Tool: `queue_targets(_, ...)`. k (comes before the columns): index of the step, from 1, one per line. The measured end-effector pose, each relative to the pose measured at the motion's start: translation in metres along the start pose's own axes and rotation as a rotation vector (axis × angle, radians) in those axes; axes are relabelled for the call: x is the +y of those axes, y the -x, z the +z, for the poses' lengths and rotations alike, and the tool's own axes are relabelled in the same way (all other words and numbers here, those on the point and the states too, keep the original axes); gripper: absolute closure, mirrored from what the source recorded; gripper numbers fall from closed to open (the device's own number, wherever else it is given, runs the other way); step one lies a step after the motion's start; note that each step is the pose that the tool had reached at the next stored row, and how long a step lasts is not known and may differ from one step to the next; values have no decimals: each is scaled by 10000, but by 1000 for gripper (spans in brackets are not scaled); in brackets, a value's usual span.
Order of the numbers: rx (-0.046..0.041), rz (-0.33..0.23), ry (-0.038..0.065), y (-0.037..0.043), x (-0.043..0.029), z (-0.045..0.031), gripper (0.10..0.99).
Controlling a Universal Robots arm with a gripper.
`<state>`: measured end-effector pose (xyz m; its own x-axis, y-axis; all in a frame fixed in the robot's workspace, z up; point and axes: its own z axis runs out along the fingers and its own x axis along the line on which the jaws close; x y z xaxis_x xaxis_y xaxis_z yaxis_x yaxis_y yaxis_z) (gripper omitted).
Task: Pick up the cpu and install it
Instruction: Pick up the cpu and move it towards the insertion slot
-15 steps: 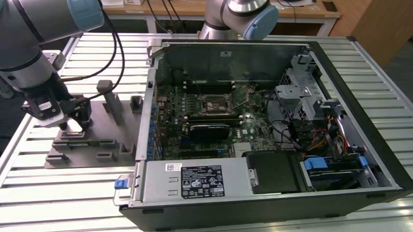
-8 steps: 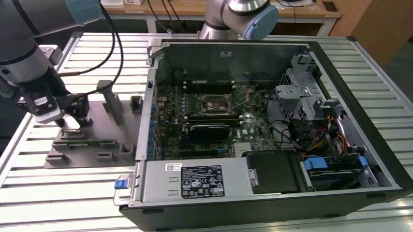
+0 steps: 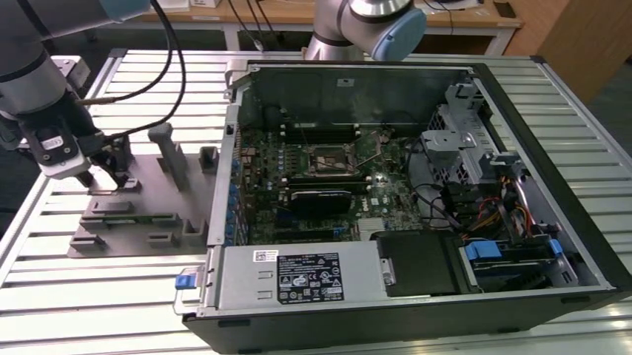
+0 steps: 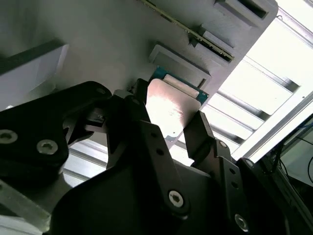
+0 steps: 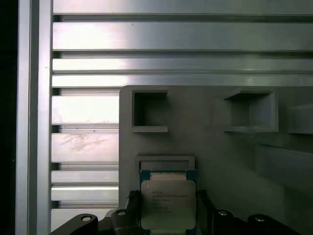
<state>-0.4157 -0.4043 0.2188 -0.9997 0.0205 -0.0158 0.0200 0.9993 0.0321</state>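
Slats of one aluminium table (image 3: 109,303) fill the near ground of the exterior view. Two things stand on it: one open computer case (image 3: 395,325) toward the exterior view's right, and one grey holder plate (image 3: 138,222) just beside it on the exterior view's left. Nearest inside the case lies one silver power-supply box (image 3: 296,275). Farther in sits one green motherboard (image 3: 259,177) with one square socket (image 3: 331,159), well apart from the plate.

One gripper (image 3: 99,176) hangs over the plate's far left part. In the second wrist view the gripper (image 4: 169,112) has its two black fingers (image 4: 199,137) pressed against opposite edges of the cpu (image 4: 168,95) — clamped on it. In the first wrist view the one cpu (image 5: 167,203), silver top up with a green rim, sits at one raised frame (image 5: 166,161) of the plate; whether it rests there or is just lifted I cannot tell. Beyond it the plate shows two square recesses (image 5: 149,113).

Farthest off — past the case — stands one arm joint (image 3: 395,33) with a pale blue cap.
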Motion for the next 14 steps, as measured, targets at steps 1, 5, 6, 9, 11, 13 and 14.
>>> queue_targets(1,-1,0,0,0,1,-19,545)
queue_targets(5,-4,1,0,2,8,-119,545)
queue_targets(6,-7,0,1,2,9,-144,545)
queue_targets(9,-13,0,0,3,15,-213,545)
queue_targets(11,-17,0,0,4,16,-252,545)
queue_targets(13,-20,0,0,4,18,-292,545)
queue_targets(14,-22,0,0,4,19,-306,545)
